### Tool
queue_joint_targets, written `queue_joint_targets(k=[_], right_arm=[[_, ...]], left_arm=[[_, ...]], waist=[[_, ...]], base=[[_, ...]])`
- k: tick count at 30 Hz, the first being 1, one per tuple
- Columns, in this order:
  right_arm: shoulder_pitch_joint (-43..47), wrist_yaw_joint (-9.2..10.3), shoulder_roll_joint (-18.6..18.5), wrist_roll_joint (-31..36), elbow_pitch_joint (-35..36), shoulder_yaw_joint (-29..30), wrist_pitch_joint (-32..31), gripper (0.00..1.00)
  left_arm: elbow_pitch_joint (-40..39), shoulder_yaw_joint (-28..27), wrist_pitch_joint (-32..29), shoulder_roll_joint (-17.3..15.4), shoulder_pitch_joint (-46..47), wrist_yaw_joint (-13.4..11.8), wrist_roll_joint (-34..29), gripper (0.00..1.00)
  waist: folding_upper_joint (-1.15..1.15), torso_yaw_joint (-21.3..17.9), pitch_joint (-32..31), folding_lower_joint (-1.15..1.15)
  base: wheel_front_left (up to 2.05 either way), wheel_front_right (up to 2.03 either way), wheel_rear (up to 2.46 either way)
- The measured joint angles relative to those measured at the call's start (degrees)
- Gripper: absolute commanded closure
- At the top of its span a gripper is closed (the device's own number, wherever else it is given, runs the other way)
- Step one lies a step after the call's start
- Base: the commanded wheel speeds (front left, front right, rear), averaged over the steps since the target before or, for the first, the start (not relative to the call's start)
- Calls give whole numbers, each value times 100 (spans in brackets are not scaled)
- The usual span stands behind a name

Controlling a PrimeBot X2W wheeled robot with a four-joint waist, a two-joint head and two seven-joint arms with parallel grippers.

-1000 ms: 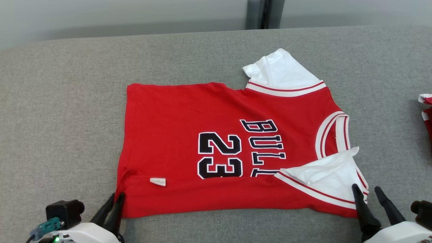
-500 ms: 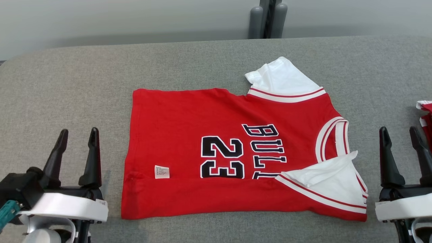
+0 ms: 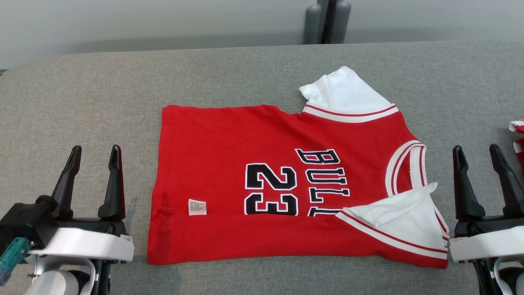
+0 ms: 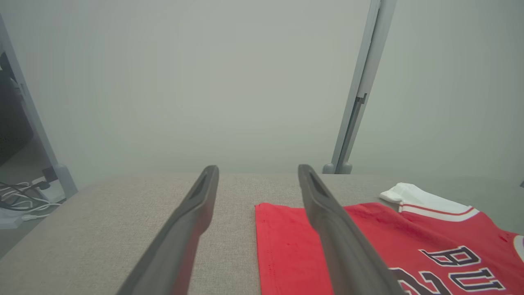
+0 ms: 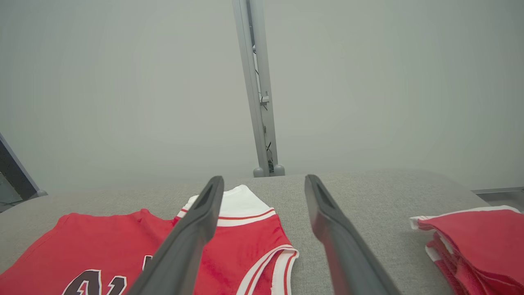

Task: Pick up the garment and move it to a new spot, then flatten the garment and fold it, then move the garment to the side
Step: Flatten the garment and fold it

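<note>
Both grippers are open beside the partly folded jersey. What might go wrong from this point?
The near white sleeve lies loosely on the jersey; the next fold may bunch it. The far sleeve juts past the far edge and could leave the fold uneven. The folded stack sits close to the right gripper, so a sideways move might disturb it.

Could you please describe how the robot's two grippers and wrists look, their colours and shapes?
The left gripper and right gripper each have two long, dark, tapering fingers on a black base, fixed to a white rounded wrist shell. The left wrist also carries a black block, a teal connector and a small white label.
</note>
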State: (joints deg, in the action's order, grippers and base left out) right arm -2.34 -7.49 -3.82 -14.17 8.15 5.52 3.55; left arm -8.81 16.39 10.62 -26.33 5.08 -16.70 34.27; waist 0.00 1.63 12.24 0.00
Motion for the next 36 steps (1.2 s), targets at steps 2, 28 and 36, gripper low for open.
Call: queue_joint_targets(k=[2,28,36], right_arm=[[-56,0,-11,-29,-19,8,0,0],[-973,0,-54,-261,-554,-435,256,0],[-1257,0,-198,-385,-700,-352,279,0]], left_arm=[[7,31,-20,-3,81,1,-20,0],[4163,612,-2329,156,3699,1946,1168,0],[4733,688,-2431,263,3962,2173,1284,100]], waist=[[0,7,53,0],[0,-709,1359,0],[0,-720,1382,0]], base=[[0,0,0],[0,0,0],[0,0,0]])
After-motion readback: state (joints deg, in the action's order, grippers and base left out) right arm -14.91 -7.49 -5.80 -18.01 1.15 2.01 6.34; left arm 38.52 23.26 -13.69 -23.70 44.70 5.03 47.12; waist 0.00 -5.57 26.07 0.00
